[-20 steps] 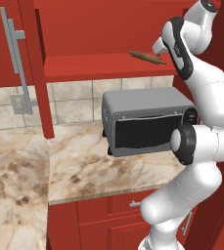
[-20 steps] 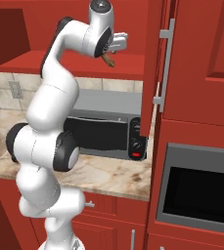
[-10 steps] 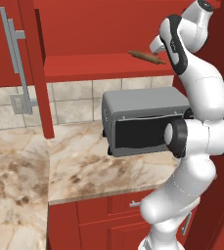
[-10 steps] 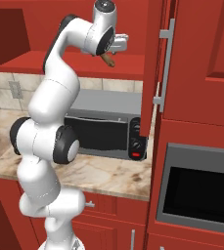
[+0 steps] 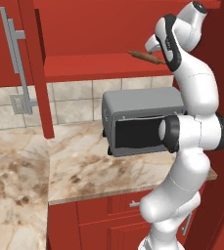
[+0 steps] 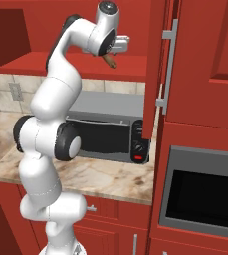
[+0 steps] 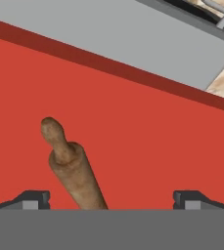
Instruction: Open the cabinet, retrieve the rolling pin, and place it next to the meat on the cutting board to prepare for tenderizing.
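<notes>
While raised to shelf height inside the cabinet (image 5: 99,66), gripper (image 7: 111,197) hangs just above the red inner shelf (image 7: 147,141), fingertips (image 7: 33,199) spread wide, one on either side of the rolling pin (image 7: 72,171). Holds nothing: pin lies on the shelf between the tips, nearer the one at the hand view's left, touching neither as far as can be told. Knobbed handle (image 7: 52,132) points away from the camera; the pin's near end runs out of sight under the bottom of that view.

Seen from the left base view, rolling pin (image 5: 146,57) rests along the shelf front, one end beside the white wrist (image 5: 169,41). From the right base view, only a short brown stub (image 6: 110,62) pokes out below the hand.

Directly under the shelf, on the marble counter (image 5: 84,166), sits a grey toaster oven (image 5: 138,119) with a dark glass door and black control panel (image 6: 140,147). Left of the shelf, cabinet door (image 5: 35,68) stands swung open, silver bar handle (image 5: 13,58) facing out. Right of the shelf, the other door (image 6: 158,74) also stands open, edge-on. Behind the counter, beige tile backsplash (image 5: 74,100) with a wall outlet (image 5: 18,103). Right of the toaster oven, a built-in black oven (image 6: 200,196) in tall red cabinetry.
</notes>
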You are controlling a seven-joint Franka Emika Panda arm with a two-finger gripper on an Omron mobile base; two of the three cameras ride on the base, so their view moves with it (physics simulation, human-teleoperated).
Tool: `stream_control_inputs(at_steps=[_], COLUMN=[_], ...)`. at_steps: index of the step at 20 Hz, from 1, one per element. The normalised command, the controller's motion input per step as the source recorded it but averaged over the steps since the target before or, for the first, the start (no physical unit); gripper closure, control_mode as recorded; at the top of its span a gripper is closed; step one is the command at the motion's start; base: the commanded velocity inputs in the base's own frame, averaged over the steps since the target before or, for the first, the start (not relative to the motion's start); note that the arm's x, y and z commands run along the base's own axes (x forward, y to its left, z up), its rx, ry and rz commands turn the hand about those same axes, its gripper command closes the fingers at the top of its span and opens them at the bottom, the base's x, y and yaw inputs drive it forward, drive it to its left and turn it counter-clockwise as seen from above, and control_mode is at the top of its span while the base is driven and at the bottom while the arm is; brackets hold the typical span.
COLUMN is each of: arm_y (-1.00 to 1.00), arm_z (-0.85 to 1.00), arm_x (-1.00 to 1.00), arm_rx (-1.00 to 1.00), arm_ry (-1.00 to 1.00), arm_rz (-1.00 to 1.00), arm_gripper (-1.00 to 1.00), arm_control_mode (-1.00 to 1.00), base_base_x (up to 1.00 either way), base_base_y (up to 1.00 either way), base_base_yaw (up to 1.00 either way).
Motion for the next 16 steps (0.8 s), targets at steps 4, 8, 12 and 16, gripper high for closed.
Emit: stream_control_inputs(at_steps=[4,8,12,16], arm_y=[-0.20,-0.22,-0.17,-0.12], arm_z=[-0.11,-0.07,-0.18,-0.31], arm_x=[0.01,0.01,0.00,0.00], arm_rx=[0.00,0.00,0.00,-0.01], arm_ry=[-0.07,-0.01,0.00,0.00], arm_rz=[0.07,0.06,0.09,0.09], arm_gripper=[-1.00,-1.00,-1.00,-1.00], arm_control_mode=[-1.00,-1.00,-1.00,-1.00], base_base_x=[0.00,0.00,0.00,0.00], base_base_y=[0.00,0.00,0.00,0.00], base_base_yaw=[0.00,0.00,0.00,0.00])
